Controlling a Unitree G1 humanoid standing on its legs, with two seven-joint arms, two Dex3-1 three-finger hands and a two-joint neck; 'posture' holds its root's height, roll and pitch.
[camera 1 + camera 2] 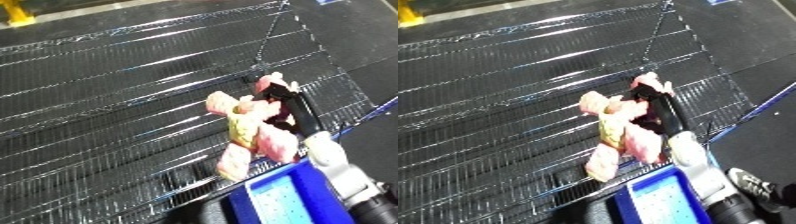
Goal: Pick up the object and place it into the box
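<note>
A pink and yellow soft toy [249, 131] hangs over the dark wire-mesh table [107, 100], with its limbs spread out. My right hand [289, 102] is shut on it: the black fingers wrap the toy's upper right part, and the white forearm [333, 160] runs down to the lower right. The blue bin [289, 197] sits at the bottom edge, directly below the toy and the wrist; only its far rim, side walls and pale perforated floor show. My left hand shows in neither view.
The mesh table's right edge [311, 45] runs diagonally from the top toward the lower right, with dark floor [355, 30] beyond it. A yellow object [18, 15] sits at the top left corner.
</note>
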